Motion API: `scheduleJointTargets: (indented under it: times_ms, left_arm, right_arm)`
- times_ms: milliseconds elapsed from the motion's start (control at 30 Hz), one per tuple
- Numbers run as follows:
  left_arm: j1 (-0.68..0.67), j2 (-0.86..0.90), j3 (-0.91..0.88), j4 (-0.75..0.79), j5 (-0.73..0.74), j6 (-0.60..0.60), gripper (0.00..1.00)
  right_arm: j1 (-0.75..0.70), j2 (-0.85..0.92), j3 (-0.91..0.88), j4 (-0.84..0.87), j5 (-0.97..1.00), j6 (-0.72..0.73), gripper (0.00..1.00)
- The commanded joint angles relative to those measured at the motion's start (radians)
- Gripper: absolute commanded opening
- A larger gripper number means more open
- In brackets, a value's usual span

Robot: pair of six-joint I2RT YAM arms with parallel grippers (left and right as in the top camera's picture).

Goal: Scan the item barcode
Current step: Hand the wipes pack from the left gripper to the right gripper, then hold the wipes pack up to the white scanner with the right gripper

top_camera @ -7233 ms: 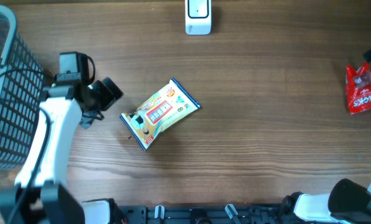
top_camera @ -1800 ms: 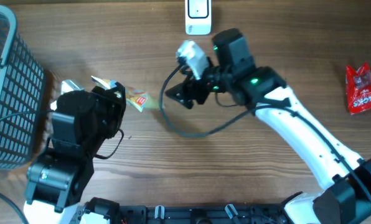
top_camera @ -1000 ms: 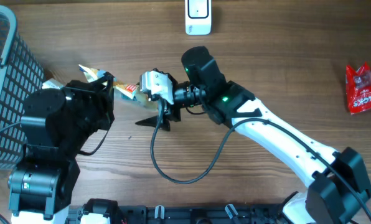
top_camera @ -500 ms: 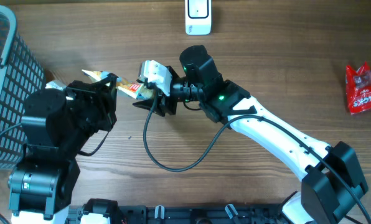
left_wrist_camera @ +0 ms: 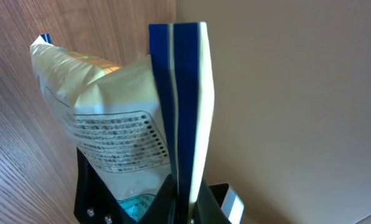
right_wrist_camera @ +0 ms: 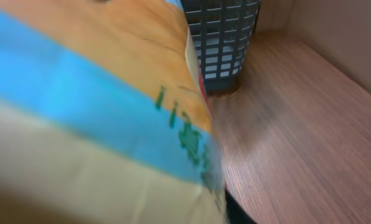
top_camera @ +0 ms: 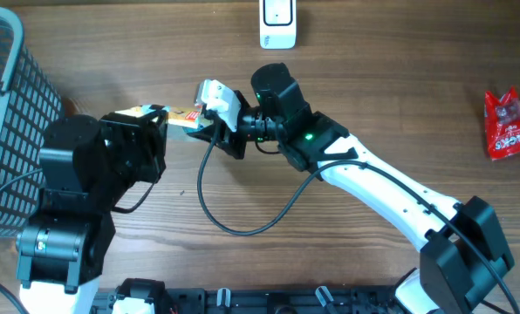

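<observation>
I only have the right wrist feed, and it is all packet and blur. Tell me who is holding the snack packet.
Observer: The left tool has the snack packet clamped by its sealed blue edge.
Operator: Give me the right tool's position.
Observer: The right tool is at the packet's other end; I cannot tell if it grips.
Operator: Now locate the scanner.
Observer: The white scanner sits at the table's far edge, beyond both arms.
</observation>
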Motion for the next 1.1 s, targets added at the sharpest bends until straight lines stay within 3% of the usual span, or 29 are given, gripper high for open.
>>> scheduleJointTargets:
  times_ms: [0, 33, 67, 100, 267, 433, 533, 633, 800, 1067]
  left_arm:
    - [0.006, -0.001, 0.027, -0.001, -0.04, 0.044, 0.48]
    - [0.006, -0.001, 0.027, -0.003, -0.08, 0.078, 0.72]
    - [0.006, -0.001, 0.027, -0.005, -0.117, 0.111, 0.95]
    - [0.006, -0.001, 0.027, -0.009, -0.158, 0.133, 1.0]
    - [0.006, -0.006, 0.028, -0.048, -0.363, 0.224, 1.0]
    - [0.006, 0.006, 0.028, -0.242, -0.557, 0.237, 1.0]
    - [0.006, 0.024, 0.028, -0.322, -0.603, 0.237, 1.0]
    - [0.006, 0.077, 0.027, -0.384, -0.607, 0.237, 1.0]
    - [0.005, 0.188, 0.027, -0.422, -0.606, 0.237, 1.0]
    - [0.005, 0.322, 0.027, -0.425, -0.594, 0.237, 1.0]
  right_arm:
    - [-0.002, 0.01, -0.003, 0.016, 0.068, 0.08, 0.11]
    - [-0.002, 0.01, -0.003, 0.016, 0.12, 0.116, 0.04]
    - [-0.002, 0.01, -0.003, 0.016, 0.162, 0.144, 0.04]
    - [-0.004, 0.01, -0.003, 0.015, 0.21, 0.183, 0.04]
    - [-0.063, 0.0, -0.002, 0.021, 0.257, 0.401, 0.04]
    - [-0.254, -0.001, -0.003, -0.055, 0.226, 1.052, 0.04]
    - [-0.35, 0.0, -0.003, -0.135, 0.115, 1.241, 0.04]
    - [-0.429, 0.0, -0.003, -0.123, -0.081, 1.306, 0.04]
    - [-0.491, 0.0, -0.003, -0.114, -0.447, 1.278, 0.04]
    - [-0.501, 0.0, -0.003, -0.014, -0.661, 1.275, 0.04]
